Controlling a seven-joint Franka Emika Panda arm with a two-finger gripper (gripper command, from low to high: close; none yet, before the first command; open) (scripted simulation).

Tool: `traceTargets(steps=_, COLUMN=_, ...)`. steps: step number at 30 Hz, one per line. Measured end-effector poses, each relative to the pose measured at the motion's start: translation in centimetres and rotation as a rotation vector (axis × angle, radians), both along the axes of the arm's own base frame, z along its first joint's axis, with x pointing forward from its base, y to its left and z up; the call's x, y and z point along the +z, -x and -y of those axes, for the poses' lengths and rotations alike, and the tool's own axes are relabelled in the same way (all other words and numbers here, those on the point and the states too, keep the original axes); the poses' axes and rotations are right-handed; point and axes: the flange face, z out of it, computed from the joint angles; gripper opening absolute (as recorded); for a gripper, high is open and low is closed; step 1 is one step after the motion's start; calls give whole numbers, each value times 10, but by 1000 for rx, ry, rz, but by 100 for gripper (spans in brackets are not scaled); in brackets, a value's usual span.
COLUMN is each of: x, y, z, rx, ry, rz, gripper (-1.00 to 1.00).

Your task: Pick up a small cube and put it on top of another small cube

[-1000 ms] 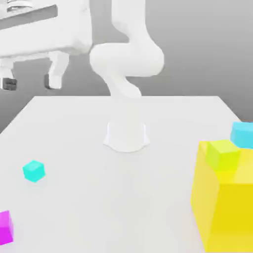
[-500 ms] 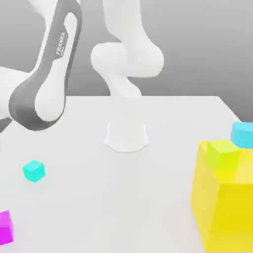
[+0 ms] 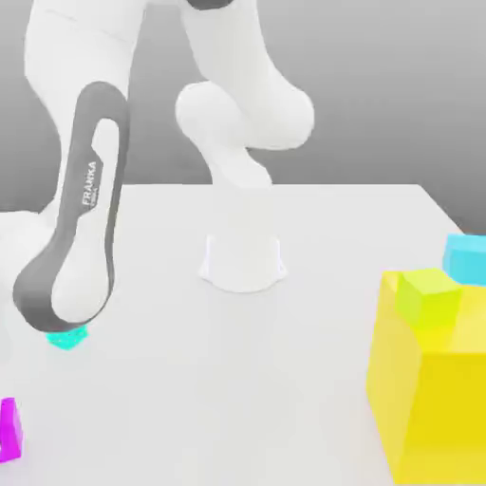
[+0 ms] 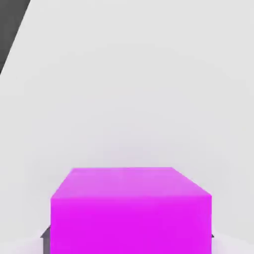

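In the exterior view's lower left sits one cube (image 3: 10, 432), with a second cube (image 3: 68, 338) above it in the frame, partly behind the arm (image 3: 84, 209). At lower right stands a block (image 3: 408, 408) bearing a third cube (image 3: 427, 299); a fourth piece (image 3: 466, 259) lies at the right edge (on or behind the block, I can't tell).

Small, plain magenta cube (image 4: 131, 223), smooth and matte, with a paler face beside a deeper one. Gripped between the two sides of the claw (image 4: 130, 239), at the exterior view's left edge, low down.
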Motion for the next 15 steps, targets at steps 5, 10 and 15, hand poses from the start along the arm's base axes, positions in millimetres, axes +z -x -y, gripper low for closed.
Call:
traceTargets(steps=5, x=66, y=-56, z=-114, rx=410, ry=-50, rz=27, gripper=-100)
traceTargets(steps=10, x=127, y=-77, z=-248, rx=858, ry=-73, rz=41, gripper=-100)
traceTargets(steps=15, x=195, y=-47, z=-417, rx=1415, ry=-65, rz=35, gripper=-100)
